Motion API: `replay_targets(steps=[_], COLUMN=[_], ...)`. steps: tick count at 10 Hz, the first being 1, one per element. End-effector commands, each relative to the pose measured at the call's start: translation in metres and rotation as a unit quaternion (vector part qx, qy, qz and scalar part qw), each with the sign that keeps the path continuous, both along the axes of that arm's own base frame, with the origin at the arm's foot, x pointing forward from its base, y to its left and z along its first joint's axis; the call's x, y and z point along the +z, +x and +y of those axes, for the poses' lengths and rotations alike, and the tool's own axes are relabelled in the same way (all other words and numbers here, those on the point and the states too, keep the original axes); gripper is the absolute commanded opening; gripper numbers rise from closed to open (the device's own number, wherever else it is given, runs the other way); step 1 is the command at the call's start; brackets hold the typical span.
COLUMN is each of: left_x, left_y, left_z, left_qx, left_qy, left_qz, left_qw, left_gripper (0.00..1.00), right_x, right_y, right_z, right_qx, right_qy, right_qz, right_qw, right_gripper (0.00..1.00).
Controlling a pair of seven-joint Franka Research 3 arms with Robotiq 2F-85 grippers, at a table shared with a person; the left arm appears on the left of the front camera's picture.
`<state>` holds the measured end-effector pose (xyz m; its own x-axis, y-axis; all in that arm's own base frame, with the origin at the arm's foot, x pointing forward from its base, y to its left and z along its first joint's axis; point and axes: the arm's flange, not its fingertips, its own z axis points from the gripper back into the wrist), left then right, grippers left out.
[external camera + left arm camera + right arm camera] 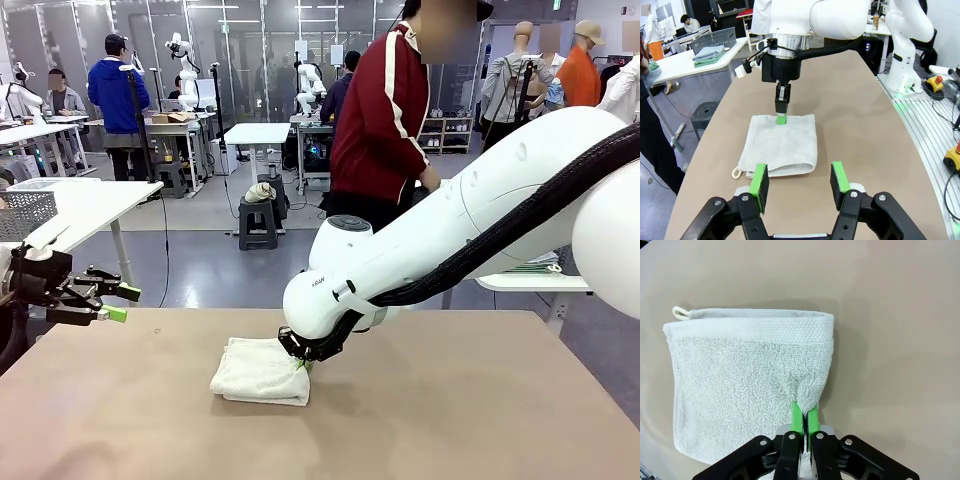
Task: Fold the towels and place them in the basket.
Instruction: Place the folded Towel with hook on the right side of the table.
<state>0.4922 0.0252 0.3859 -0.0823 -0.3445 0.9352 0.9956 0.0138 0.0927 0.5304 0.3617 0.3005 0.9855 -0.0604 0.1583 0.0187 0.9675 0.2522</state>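
A cream-white towel lies folded into a small square on the brown table, left of the middle. My right gripper comes down on its far right edge. In the right wrist view the green pads are shut on a pinched-up tuft of the towel near its side edge. The left wrist view shows that gripper standing upright on the towel. My left gripper hovers open above the table's left edge, its pads apart and empty. A dark grey mesh basket stands on a white side table.
Folded bluish cloths lie beside that basket. A paler mesh basket sits on another white table at far left. A person in a red jacket stands past the table's far edge. The bare tabletop stretches to the right.
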Motion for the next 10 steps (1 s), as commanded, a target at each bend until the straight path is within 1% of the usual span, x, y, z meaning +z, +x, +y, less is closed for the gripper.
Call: replay_targets(steps=[1, 2, 3, 5, 7, 10], left_x=[0.001, 0.001, 0.001, 0.001, 0.001, 0.001], left_y=[-0.002, -0.002, -0.002, -0.002, -0.002, -0.002], left_z=[0.0, 0.0, 0.0, 0.0, 0.0, 0.0], left_qx=[0.0, 0.0, 0.0, 0.0, 0.0, 0.0], left_qy=[-0.001, -0.001, -0.001, -0.001, -0.001, -0.001], left_qz=[-0.001, -0.001, -0.001, -0.001, -0.001, -0.001], left_qw=[1.0, 1.0, 1.0, 1.0, 1.0, 1.0], left_gripper=[0.64, 0.64, 0.64, 0.64, 0.64, 0.64], right_x=[0.0, 0.004, 0.013, 0.028, 0.031, 0.032], right_y=[0.0, -0.003, -0.005, -0.004, 0.006, 0.036], right_z=[0.0, -0.014, -0.031, -0.079, -0.132, -0.225], right_qx=[0.0, 0.02, 0.024, 0.039, 0.017, -0.014], right_qy=[0.0, -0.01, -0.02, -0.018, -0.033, -0.042], right_qz=[0.0, -0.006, -0.023, -0.021, -0.031, -0.057], right_qw=[1.0, 1.0, 0.999, 0.999, 0.999, 0.997], right_gripper=[0.04, 0.04, 0.04, 0.04, 0.04, 0.04])
